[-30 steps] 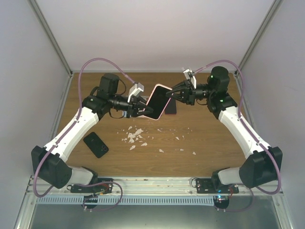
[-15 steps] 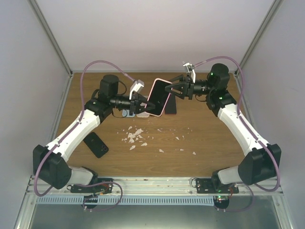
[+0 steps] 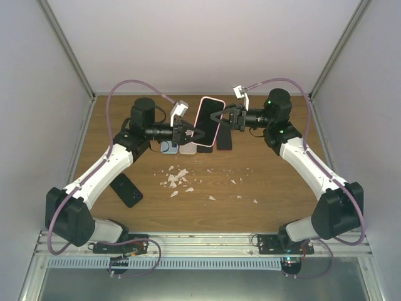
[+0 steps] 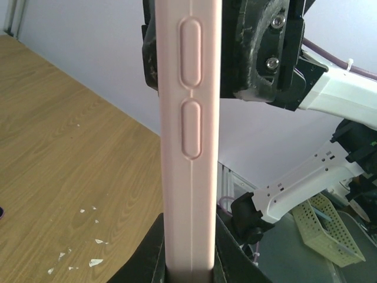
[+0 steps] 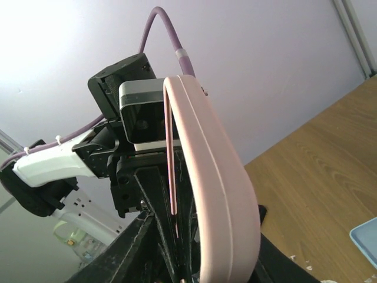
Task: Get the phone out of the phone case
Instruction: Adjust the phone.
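A dark phone (image 3: 208,118) sits in a pink phone case (image 3: 211,99), held on edge above the table between both arms. My left gripper (image 3: 198,134) is shut on its lower end. In the left wrist view the case's (image 4: 189,135) button side rises between the left gripper's (image 4: 189,242) black fingers. My right gripper (image 3: 218,117) is closing on the case from the right. In the right wrist view the case's back (image 5: 218,177) bows outward between the right gripper's (image 5: 200,239) fingers, and a thin pink lip (image 5: 171,159) stands apart from it.
A black phone (image 3: 126,189) lies on the table at the left. Two pale cases (image 3: 178,148) and a dark phone (image 3: 224,142) lie under the held phone. White scraps (image 3: 178,178) dot the wood at the middle. A light-blue corner (image 5: 366,239) shows in the right wrist view.
The phone in its case has been stood more upright. The left gripper closed on its lower end. The right gripper let go, opened, and is closing again on the case.
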Controlling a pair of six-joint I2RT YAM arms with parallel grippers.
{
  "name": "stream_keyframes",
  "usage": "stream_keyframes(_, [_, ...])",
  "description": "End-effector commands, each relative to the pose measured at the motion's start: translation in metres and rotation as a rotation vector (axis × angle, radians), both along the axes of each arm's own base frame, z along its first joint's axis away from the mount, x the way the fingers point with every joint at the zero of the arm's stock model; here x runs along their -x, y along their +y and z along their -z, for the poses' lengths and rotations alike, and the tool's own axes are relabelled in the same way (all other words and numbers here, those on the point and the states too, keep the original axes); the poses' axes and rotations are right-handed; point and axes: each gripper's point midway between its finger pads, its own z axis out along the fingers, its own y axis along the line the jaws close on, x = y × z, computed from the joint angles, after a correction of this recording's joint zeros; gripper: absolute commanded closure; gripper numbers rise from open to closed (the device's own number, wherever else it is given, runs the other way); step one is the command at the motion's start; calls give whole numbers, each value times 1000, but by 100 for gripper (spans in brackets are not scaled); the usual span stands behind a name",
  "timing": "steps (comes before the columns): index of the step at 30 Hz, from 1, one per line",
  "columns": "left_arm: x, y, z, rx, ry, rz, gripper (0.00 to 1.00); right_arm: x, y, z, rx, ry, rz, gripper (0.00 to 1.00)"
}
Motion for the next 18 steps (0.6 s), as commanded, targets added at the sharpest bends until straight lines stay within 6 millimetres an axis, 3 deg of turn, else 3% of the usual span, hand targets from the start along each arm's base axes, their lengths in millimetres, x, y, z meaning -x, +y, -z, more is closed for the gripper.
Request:
stream_keyframes(1, [-4, 3, -16, 48, -83, -20, 100, 0, 1, -4, -7, -15, 18, 71])
stream_keyframes(8, [-2, 4, -14, 38, -89, -20, 99, 0, 2, -7, -13, -15, 11, 92])
stream_keyframes(10, [0, 4, -15, 35, -106, -11, 91, 2, 1, -8, -16, -23, 3, 98])
stream_keyframes(14, [5, 11, -13, 18, -115, 3, 65, 8, -5, -13, -27, -53, -21, 99])
stream_keyframes(18, [9, 19, -9, -5, -144, 9, 52, 15, -13, -23, -51, -83, -39, 100])
